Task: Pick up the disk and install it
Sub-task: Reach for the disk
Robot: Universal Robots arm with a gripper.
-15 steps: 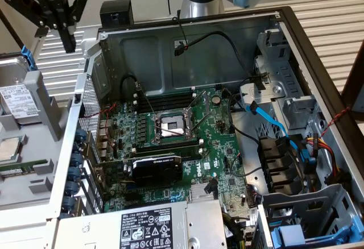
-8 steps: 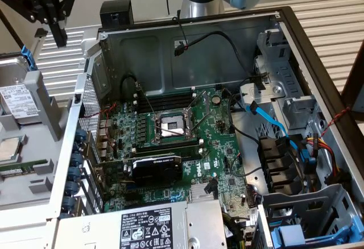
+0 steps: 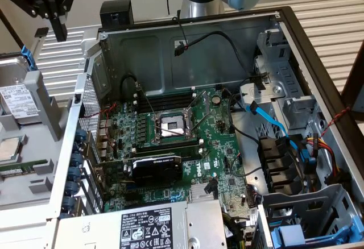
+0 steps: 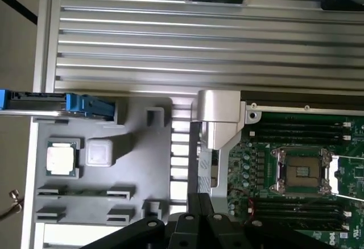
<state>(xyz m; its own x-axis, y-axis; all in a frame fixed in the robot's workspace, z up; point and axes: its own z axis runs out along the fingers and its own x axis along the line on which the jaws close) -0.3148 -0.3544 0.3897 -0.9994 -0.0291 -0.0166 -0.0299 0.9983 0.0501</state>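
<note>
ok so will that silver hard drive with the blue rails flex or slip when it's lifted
Probably rigid: the silver-grey metal hard drive has a solid casing. Likely heavy for its size, being metal. The bright blue plastic rails may offer better purchase than the smooth labelled face. Propped on edge in its grey holder, it could tip if nudged.

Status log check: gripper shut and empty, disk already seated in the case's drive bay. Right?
One thing is wrong: the disk is not in the drive bay. It rests on the grey fixture outside the case, at the exterior view's left and the wrist view's left edge. The gripper is shut and empty, as stated.
</note>
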